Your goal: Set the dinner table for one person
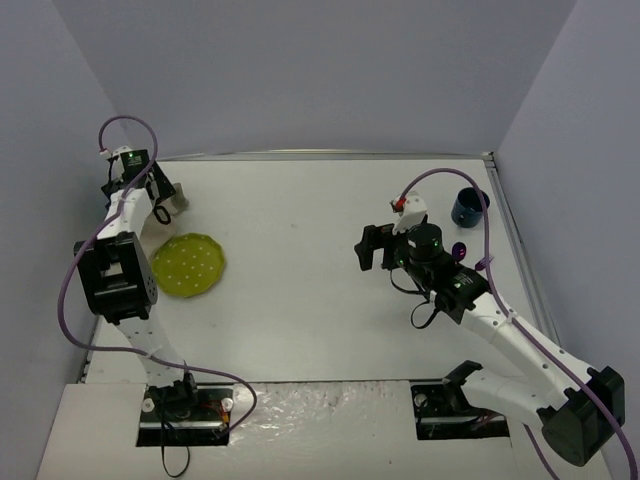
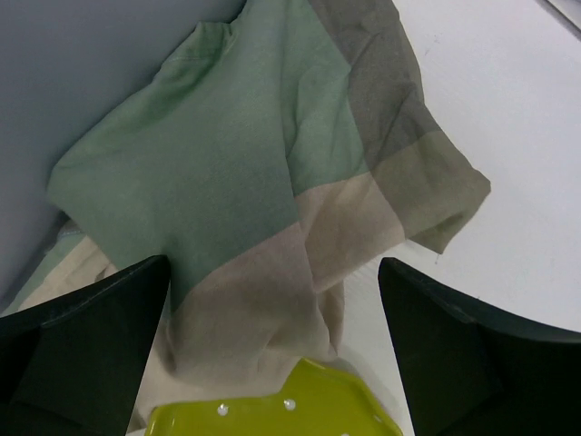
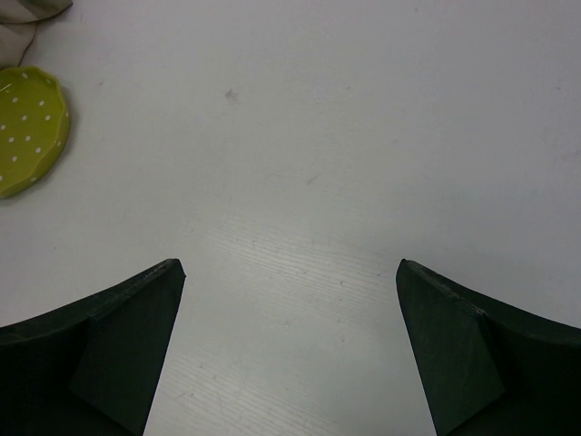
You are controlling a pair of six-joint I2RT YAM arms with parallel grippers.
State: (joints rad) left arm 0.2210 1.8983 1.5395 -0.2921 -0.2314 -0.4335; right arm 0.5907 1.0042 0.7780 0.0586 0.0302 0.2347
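The dinner table (image 1: 320,310) is a wide white top with a thin metal rail. A lime-green dotted plate (image 1: 188,266) lies on its left side. A crumpled green and beige cloth mat (image 2: 272,173) lies bunched against the left wall, with one fold touching the plate (image 2: 272,413). My left gripper (image 1: 170,203) hangs open just above the cloth (image 1: 180,204), its fingers on either side of the beige fold, holding nothing. My right gripper (image 1: 375,250) stands open over bare tabletop right of centre. In the right wrist view only white table (image 3: 290,136) lies between its fingers (image 3: 136,327).
A dark blue cup (image 1: 468,208) stands at the far right near the rail. A small purple item (image 1: 459,247) lies beside the right arm, partly hidden. Grey walls close in the left, back and right sides. The plate (image 3: 27,127) shows far left in the right wrist view.
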